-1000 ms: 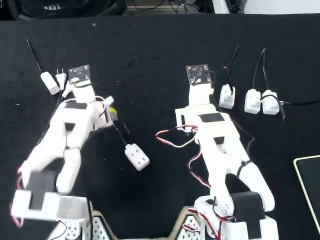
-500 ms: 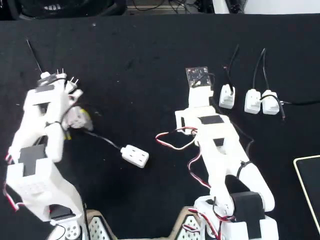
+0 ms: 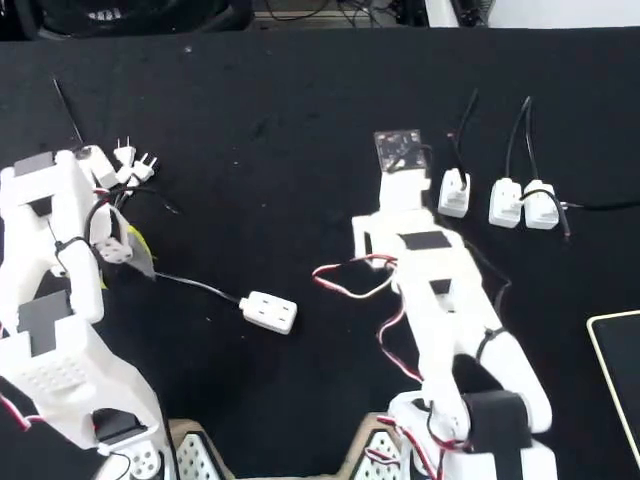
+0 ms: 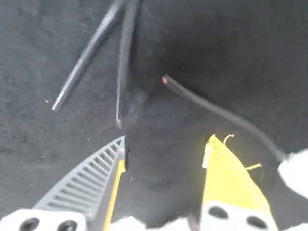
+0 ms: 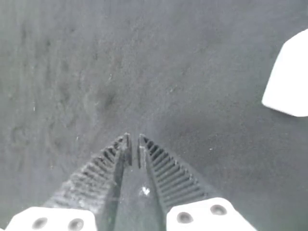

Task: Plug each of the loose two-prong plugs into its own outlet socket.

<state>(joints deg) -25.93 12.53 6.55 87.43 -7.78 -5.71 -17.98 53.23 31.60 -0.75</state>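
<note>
High view: we find two loose plugs at upper left and the outlet socket at lower centre-left on the black table; three white corded pieces lie at upper right. Left wrist view: the left gripper is spread over the table, black cords just beyond its tips. Right wrist view: the right gripper is pressed nearly together.

Black table cloth is lit evenly from above in the high view; hardly any shadows are cast. White arm shells are rendered bright, slightly glaring. Wrist views are lit dimmer.
</note>
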